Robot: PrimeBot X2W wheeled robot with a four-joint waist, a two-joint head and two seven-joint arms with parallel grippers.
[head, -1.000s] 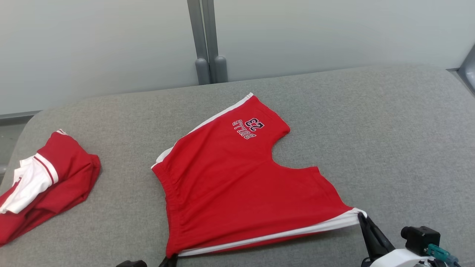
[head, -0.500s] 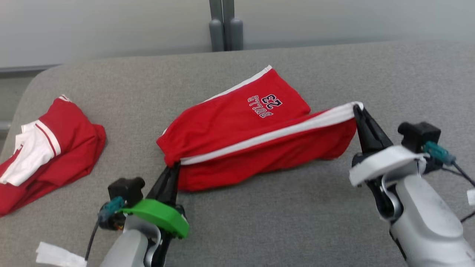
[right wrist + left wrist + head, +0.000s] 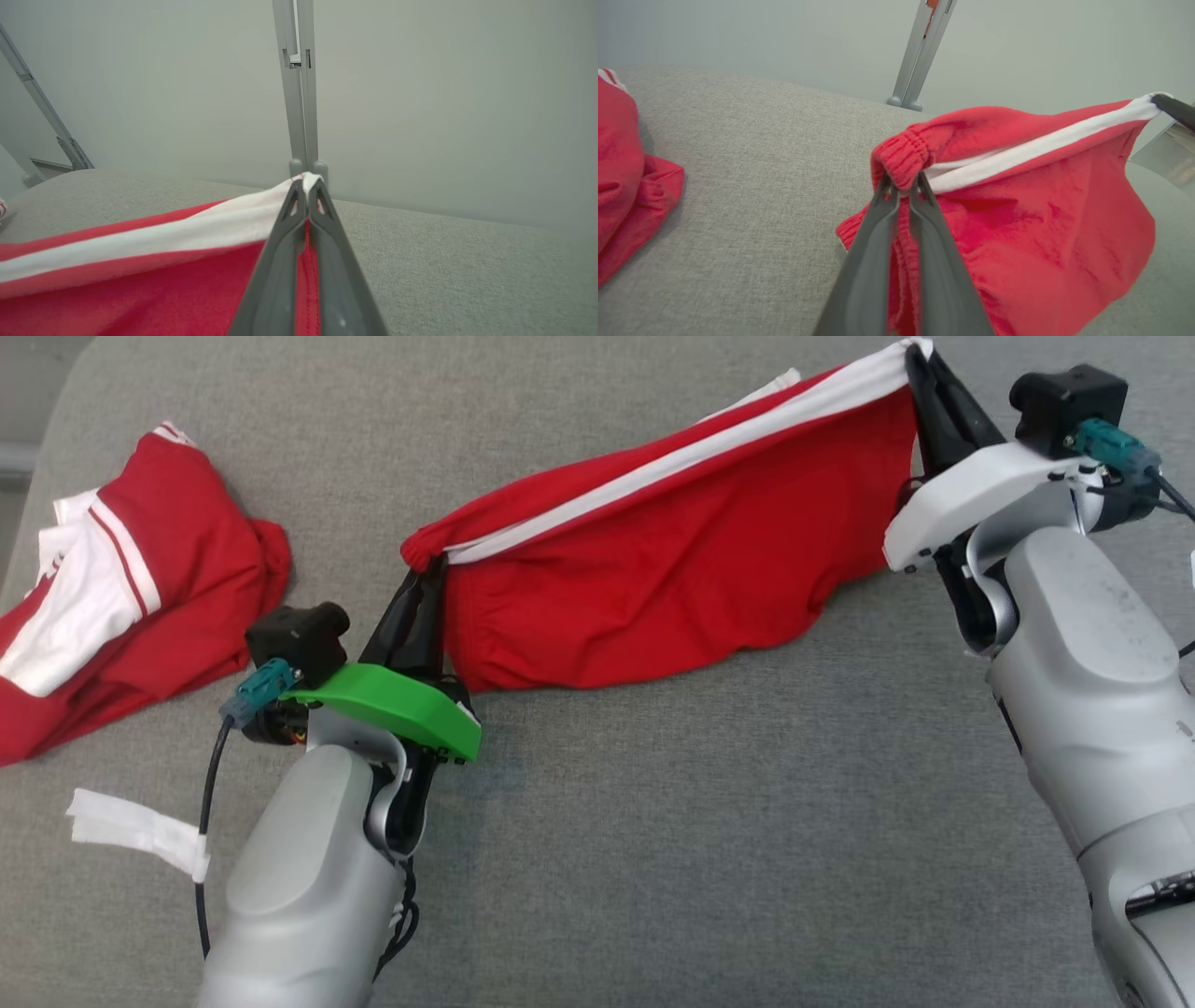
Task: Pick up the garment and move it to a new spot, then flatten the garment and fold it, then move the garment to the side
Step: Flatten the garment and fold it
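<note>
Garment (image 3: 672, 551) stretched | left jaws pinch waistband (image 3: 903, 156) | right jaws pinch striped hem corner (image 3: 310, 178) | rear layer mostly hidden

A crumpled red-and-white cloth (image 3: 187, 551) lies on the grey pad (image 3: 653, 803), well left of the left jaws. A grey post (image 3: 299, 93) stands beyond the right jaws.

Grey woven fabric surface (image 3: 709, 821) is open across the near middle and right front, with a wide lane between the two arms. Red shorts with a white side stripe (image 3: 672, 541), strung from left gripper (image 3: 428, 577) to right gripper (image 3: 917, 359), hang down to the surface and block reach beyond. Crumpled red-and-white garment (image 3: 140, 588) takes up the far left, with a narrow bare gap beside it. Grey metal post (image 3: 299, 93) and pale wall (image 3: 444, 93) close off the back.
</note>
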